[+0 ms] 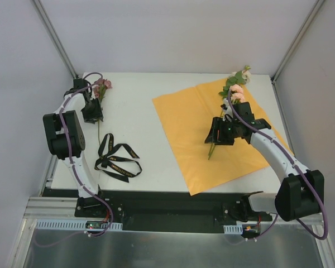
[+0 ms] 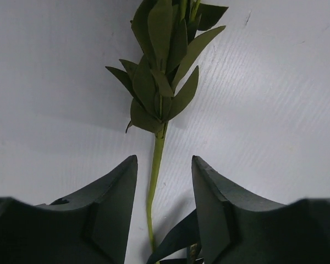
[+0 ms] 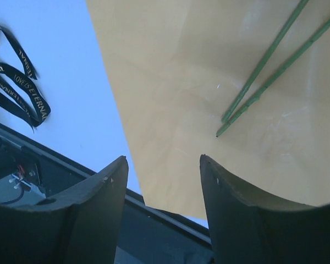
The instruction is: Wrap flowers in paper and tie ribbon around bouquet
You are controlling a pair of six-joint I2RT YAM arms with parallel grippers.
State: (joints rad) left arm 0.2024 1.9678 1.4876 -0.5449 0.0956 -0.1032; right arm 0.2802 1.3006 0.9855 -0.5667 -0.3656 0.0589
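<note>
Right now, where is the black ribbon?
In the top view, the ribbon lies left on the table, beside the left arm, apart from the paper.

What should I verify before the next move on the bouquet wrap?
1. Paper spread on the table: ok.
2. All flowers on the paper: not ok. One bunch lies on it; a leafy stem lies off it on the bare table at the far left.
3. Left end effector lined up on that stem: ok, open, one finger each side, not gripping.
4. Right end effector empty: ok, open above the paper's near edge.
5. Ribbon clear of the paper: ok, loosely looped on the table.
6. Ribbon free of knots: cannot tell.
</note>
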